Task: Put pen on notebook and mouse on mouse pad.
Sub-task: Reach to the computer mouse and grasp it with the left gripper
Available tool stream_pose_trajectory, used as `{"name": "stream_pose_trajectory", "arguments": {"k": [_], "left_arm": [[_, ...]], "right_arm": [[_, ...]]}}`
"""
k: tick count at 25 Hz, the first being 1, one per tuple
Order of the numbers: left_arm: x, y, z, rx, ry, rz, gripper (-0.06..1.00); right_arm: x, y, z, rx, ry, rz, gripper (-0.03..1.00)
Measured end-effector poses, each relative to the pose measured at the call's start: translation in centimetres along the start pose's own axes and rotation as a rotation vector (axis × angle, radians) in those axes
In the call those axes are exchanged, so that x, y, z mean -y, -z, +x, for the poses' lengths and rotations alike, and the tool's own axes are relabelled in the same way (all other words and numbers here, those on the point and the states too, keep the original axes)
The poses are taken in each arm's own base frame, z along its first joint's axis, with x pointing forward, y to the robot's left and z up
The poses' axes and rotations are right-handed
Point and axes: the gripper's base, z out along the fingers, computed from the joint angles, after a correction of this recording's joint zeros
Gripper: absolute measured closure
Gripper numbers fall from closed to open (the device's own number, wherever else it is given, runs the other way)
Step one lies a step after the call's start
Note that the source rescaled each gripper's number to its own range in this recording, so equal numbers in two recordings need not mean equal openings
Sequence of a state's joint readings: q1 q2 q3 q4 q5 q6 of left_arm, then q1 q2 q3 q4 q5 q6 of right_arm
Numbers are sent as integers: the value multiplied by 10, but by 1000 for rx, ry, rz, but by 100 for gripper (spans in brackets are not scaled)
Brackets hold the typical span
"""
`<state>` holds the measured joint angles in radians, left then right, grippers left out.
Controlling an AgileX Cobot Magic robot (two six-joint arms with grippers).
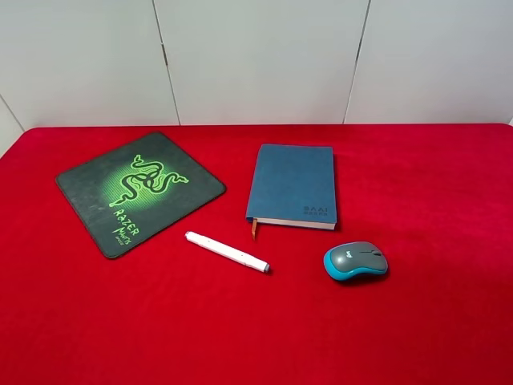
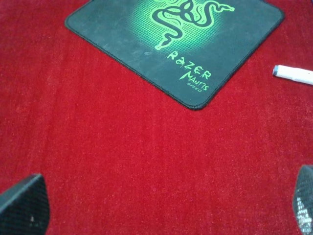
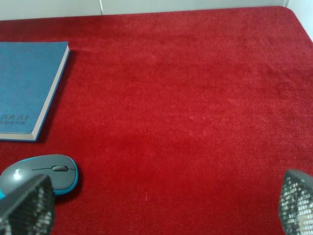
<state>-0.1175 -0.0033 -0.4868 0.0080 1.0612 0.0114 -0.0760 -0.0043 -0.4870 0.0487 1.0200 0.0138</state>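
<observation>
The white pen (image 1: 227,251) lies on the red cloth between the black mouse pad (image 1: 88,196) and the blue notebook (image 1: 292,184), touching neither. The grey and teal mouse (image 1: 355,261) rests in front of the notebook's right corner. Neither arm shows in the high view. In the left wrist view my left gripper (image 2: 161,210) is open above bare cloth, with the mouse pad (image 2: 117,39) and the pen's end (image 2: 292,74) ahead of it. In the right wrist view my right gripper (image 3: 161,205) is open; its one finger (image 3: 27,205) partly overlaps the mouse (image 3: 41,172), and the notebook (image 3: 27,78) lies beyond.
A red cloth (image 1: 417,321) covers the whole table. A white panelled wall (image 1: 256,56) stands behind the table's far edge. The table's far right corner (image 3: 288,10) shows in the right wrist view.
</observation>
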Motion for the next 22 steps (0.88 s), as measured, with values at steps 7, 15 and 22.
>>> {"name": "stream_pose_trajectory", "arguments": {"k": [7, 15, 22], "left_arm": [[0, 0, 0, 0, 0, 0, -6], [0, 0, 0, 0, 0, 0, -6], [0, 0, 0, 0, 0, 0, -6]], "right_arm": [[0, 0, 0, 0, 0, 0, -3], [0, 0, 0, 0, 0, 0, -3], [0, 0, 0, 0, 0, 0, -3]]}}
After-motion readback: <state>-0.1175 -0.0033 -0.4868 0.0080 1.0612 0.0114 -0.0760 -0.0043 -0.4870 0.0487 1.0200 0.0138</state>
